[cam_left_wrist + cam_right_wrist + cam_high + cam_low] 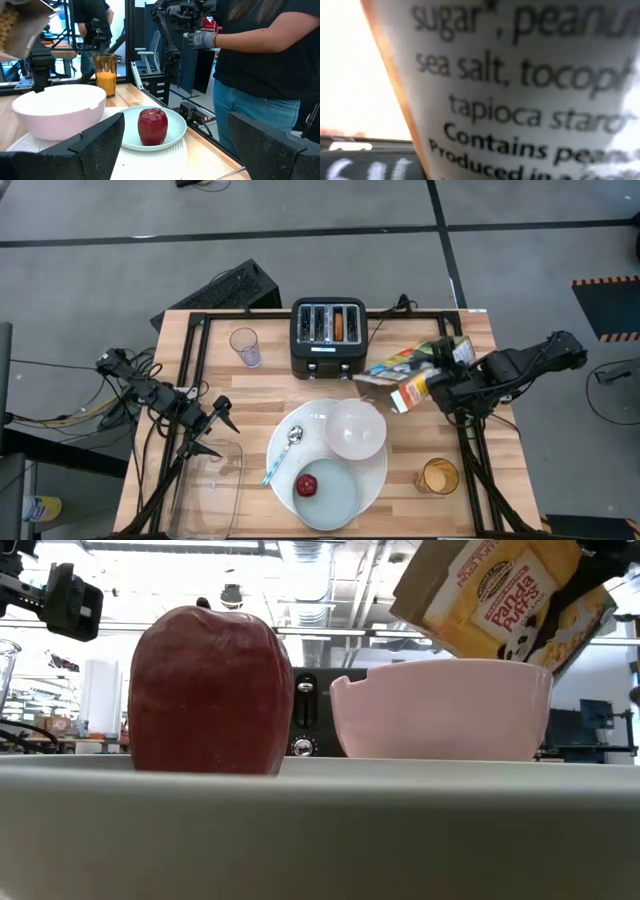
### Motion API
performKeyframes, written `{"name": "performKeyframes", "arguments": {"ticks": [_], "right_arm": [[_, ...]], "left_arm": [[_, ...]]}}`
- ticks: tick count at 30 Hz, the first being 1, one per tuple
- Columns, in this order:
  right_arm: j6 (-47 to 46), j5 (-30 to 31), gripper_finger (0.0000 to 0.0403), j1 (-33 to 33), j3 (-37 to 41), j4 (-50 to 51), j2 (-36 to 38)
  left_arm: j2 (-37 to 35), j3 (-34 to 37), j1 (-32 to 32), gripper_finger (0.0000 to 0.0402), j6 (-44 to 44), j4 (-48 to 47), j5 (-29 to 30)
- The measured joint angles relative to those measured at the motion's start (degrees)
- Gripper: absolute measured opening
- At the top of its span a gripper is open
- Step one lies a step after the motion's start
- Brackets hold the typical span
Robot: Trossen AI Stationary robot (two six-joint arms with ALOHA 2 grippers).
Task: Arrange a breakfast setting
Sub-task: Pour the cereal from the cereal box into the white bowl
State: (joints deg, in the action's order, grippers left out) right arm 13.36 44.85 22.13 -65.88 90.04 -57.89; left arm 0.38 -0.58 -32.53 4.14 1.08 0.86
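The right gripper (432, 385) has its fingers clamped on a glossy cardboard cereal box (410, 370), tilted just beyond the far right rim of the smooth pale-pink bowl (357, 429). To pour well, I would bring the box's open corner over the bowl's middle, then tip slowly so the cereal doesn't spill. The bowl, a shiny red apple (307, 485) on its pale-blue plate (335, 490) and the blue-handled spoon (281, 453) sit on the round white plate (300, 420). The left gripper (212, 428) waits, fingers spread and empty, over the desk (470, 340) at left.
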Motion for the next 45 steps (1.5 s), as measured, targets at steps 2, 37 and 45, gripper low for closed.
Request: {"name": "performKeyframes", "arguments": {"ticks": [2,37,45], "right_arm": [[2.97,0.04,0.0175,0.0,-0.74,-0.02,-0.78],[24.27,9.1,0.0175,7.13,-5.38,-0.01,-9.01],[26.16,14.16,0.0175,6.99,-5.38,-0.03,-9.0]], "left_arm": [[-0.02,0.0,0.0,0.0339,0.0,0.0,0.01],[-0.02,0.0,-0.01,0.0339,0.0,0.0,0.01],[-0.01,0.0,0.0,0.0339,0.0,0.0,0.01]]}}
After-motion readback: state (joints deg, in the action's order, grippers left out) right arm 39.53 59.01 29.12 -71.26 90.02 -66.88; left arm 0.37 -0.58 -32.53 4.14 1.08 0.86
